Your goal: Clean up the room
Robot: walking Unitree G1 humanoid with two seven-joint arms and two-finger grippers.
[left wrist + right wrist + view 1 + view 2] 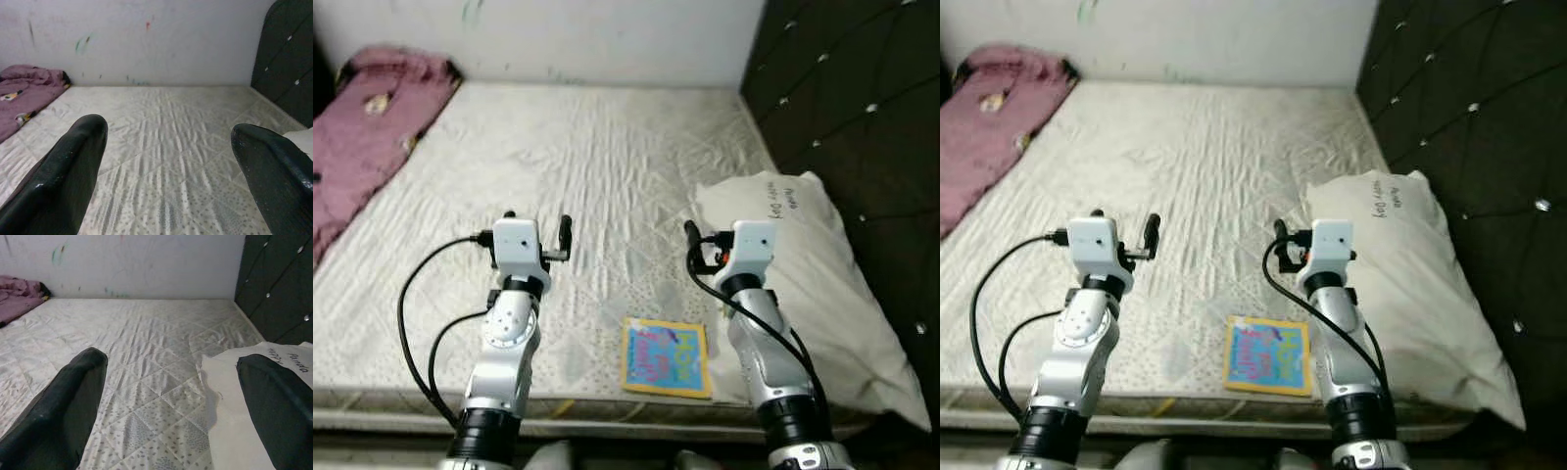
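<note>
Across the bed (607,166) a bare quilted mattress stretches, with a purple blanket (362,127) bunched at its far left. Nearer, a white pillow (822,294) lies right, a colourful book (666,356) just beside it at the near edge. Both the left gripper (537,228) and right gripper (710,237) hover with jaws spread (nothing held). Probably the book goes first: descend squarely, pinching its free edge.

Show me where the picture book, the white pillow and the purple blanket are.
picture book (667,357), left eye view, middle of cover.
white pillow (813,284), left eye view, top face.
purple blanket (362,137), left eye view, middle of fabric.
</note>
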